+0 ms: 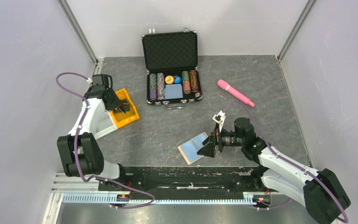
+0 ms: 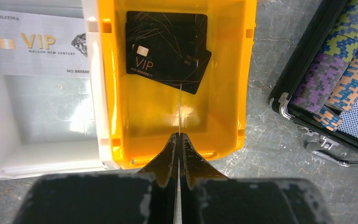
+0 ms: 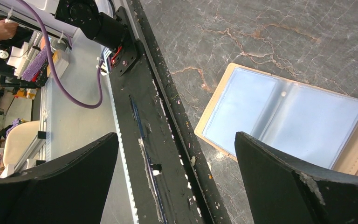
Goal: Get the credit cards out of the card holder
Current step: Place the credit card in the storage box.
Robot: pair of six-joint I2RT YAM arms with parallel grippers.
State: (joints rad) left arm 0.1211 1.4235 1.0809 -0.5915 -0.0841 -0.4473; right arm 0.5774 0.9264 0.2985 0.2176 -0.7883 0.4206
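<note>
L gripper (image 2: 179, 136) is pinched fully shut over the yellow bin (image 2: 233, 70). A thin card (image 2: 179, 109) pokes out edge-on from the tips, so I take it I'm gripping it flat-sided, held above the bin to drop among the black cards (image 2: 168, 56) lying there. The white bin (image 2: 51, 154) touching it has a silver card (image 2: 37, 44); prob sorting by colour.

R gripper (image 3: 175, 140) is spread wide, nothing in it, at the near edge of the card holder (image 3: 284, 121). That lies opened flat on the table (image 1: 158, 135) by the front rail, sleeves up for access. Tan stitched border, leather-like; sleeves are clear glossy plastic over blue-grey and look empty. Cards are rigid and slick w/ rounded corners.
</note>
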